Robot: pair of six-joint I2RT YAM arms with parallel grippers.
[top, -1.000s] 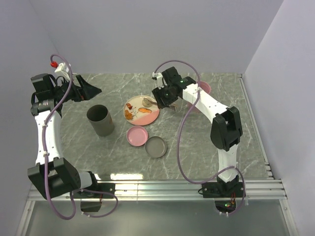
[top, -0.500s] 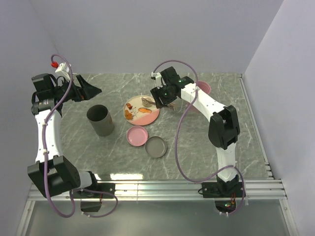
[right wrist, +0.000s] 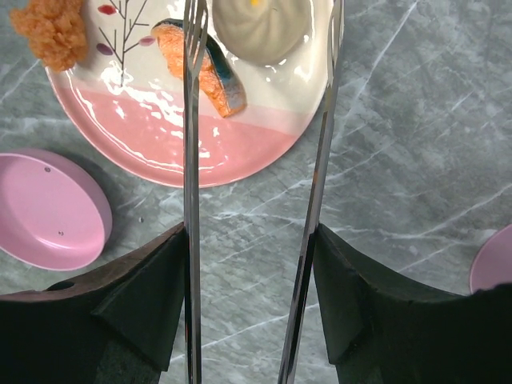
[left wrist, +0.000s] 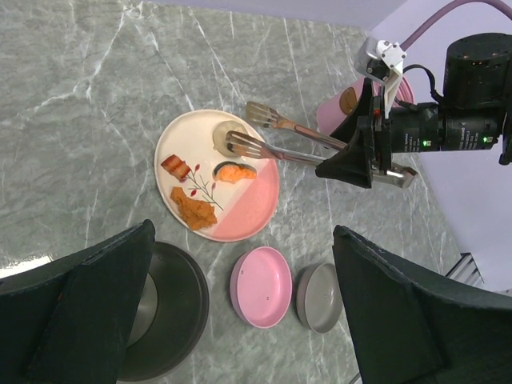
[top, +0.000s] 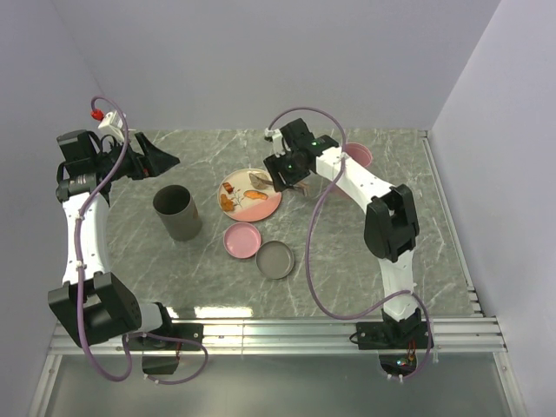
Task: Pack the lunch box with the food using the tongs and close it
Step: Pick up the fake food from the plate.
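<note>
Right end effector (right wrist: 248, 232) is clamping the tongs (right wrist: 191, 176), its two dark fingers pressing on the outsides of the slim silver arms, which are standing spread apart. The left end effector (top: 163, 161) is hanging with its fingers wide apart and gripping nothing, well to the left of the pink-and-cream plate (top: 268, 208) and above the grey marbled tabletop (top: 156, 261). Nearest the arm bases, just on the near side of the plate, a pink round dish (top: 242, 240) and a grey round dish (top: 275, 260) are lying side by side, the grey one slightly nearer and to the right. Left of the plate, a dark grey cylindrical container (top: 177, 211) is standing upright with its top open. The food (top: 246, 195) is resting on the plate itself: an orange crumbed chunk (left wrist: 196, 210) on the near-left part, a small red-brown piece (left wrist: 176, 168) just beyond it, a salmon-coloured slice (left wrist: 234, 172) near the middle and a round beige ball (left wrist: 222, 136) on the far side. The tongs are reaching in from the plate's far right, with the ball showing between their two arms in the right wrist view; whether either tip is touching the food I cannot tell. Farther right of the plate, past the right end effector, a pink container (top: 360, 156) is sitting on the tabletop with a small brown round mark on its outer side.
</note>
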